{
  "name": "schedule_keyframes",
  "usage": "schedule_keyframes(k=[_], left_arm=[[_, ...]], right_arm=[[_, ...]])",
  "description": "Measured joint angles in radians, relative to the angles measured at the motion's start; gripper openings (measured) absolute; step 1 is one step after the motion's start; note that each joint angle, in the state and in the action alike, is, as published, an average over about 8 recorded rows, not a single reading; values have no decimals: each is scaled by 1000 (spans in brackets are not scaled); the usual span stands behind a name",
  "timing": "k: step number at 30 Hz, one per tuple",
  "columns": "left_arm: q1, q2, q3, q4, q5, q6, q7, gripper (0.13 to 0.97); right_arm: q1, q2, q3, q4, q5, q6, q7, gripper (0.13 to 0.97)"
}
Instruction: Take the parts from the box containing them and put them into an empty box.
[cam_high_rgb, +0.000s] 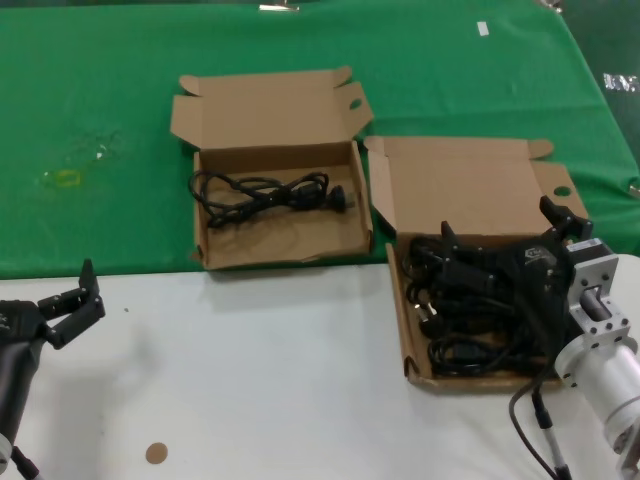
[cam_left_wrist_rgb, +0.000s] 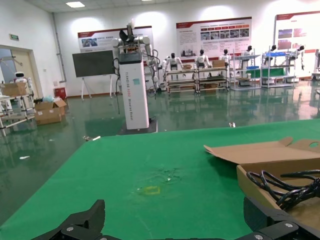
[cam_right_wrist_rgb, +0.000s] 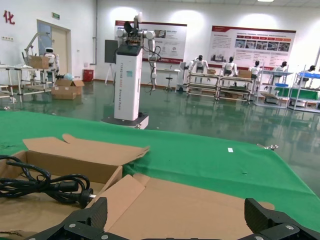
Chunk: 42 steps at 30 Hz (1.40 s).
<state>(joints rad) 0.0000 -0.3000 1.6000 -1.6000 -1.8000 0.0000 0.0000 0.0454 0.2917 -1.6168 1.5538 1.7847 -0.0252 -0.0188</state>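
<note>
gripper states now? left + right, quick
Left gripper: open, empty, parked low over the white table.
Right gripper: open, holding nothing, jaws spread over the cables in the right box.

Bright, even ceiling light, soft shadows, floor glare

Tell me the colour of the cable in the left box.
Black; the cable shows best in the head view.
</note>
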Motion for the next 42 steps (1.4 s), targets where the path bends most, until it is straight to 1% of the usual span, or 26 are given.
schedule_keyframes(k=[42], left_arm=[[0, 0, 0, 0, 0, 0, 0, 966]], right_arm=[[0, 0, 0, 0, 0, 0, 0, 966]])
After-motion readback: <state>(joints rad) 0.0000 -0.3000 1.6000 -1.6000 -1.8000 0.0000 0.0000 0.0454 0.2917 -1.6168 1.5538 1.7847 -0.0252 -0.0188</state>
